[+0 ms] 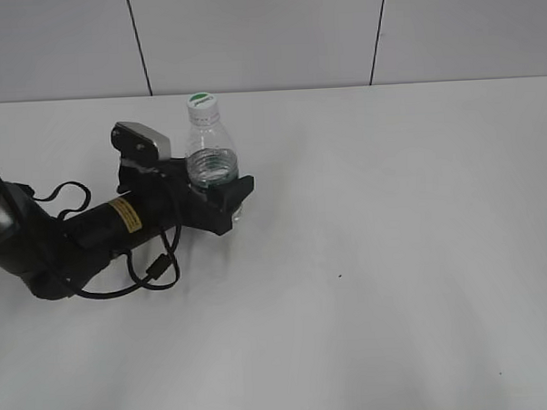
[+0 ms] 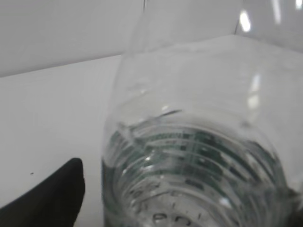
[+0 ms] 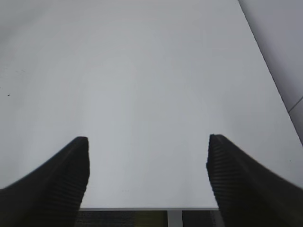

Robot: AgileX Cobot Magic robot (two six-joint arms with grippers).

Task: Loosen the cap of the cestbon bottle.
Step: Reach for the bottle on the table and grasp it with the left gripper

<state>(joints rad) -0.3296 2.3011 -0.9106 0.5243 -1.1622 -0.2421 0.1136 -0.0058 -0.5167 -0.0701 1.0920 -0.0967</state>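
The cestbon bottle (image 1: 210, 153) stands upright on the white table at the back left, clear, with its green label band low on the body. Its white cap (image 1: 202, 104) with a green segment sits on top. My left gripper (image 1: 215, 188) lies low on the table with its black fingers on either side of the bottle's lower body. In the left wrist view the bottle (image 2: 189, 123) fills the frame between the fingers of the left gripper (image 2: 184, 205), and a strip of table shows between the left finger and the bottle. My right gripper (image 3: 147, 170) is open and empty above bare table, out of the exterior view.
The left arm (image 1: 84, 236) and its looped black cable (image 1: 158, 274) lie on the table at the left. A grey panelled wall (image 1: 266, 37) stands behind the table. The right wrist view shows the table's edge (image 3: 147, 208) below the fingers.
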